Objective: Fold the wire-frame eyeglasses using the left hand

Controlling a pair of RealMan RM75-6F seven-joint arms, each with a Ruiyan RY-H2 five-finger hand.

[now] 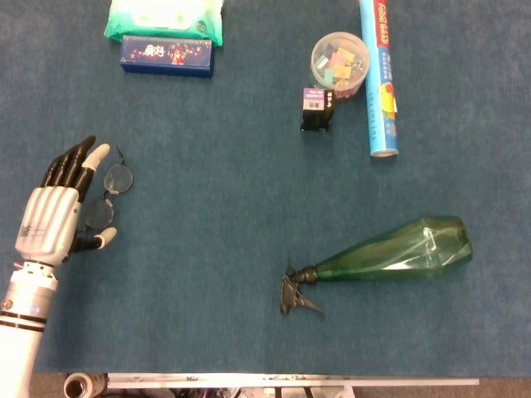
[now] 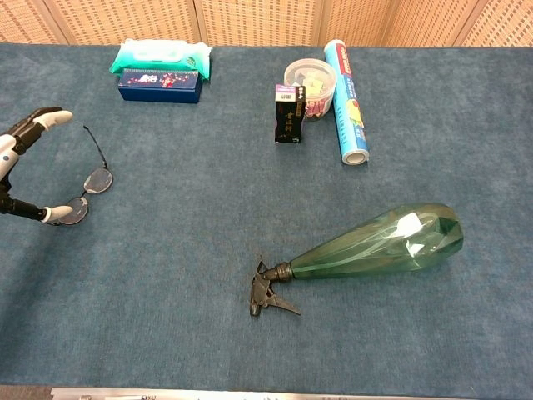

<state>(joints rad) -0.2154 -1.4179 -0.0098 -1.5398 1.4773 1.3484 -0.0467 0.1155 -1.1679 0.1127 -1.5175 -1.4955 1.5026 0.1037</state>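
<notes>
So far, nothing is being folded: at the near left of the table [image 1: 249,215], the left hand [image 1: 58,217] is being held spread and empty around the wire-frame eyeglasses [image 1: 109,194], fingertips [image 2: 57,117] and thumb flanking them. Both temples are lying unfolded; the whole fold is being judged outstanding.

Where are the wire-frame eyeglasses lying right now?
The wire-frame eyeglasses lie on the blue table at the far left of both views, just right of the spread left hand, below the blue box.
</notes>
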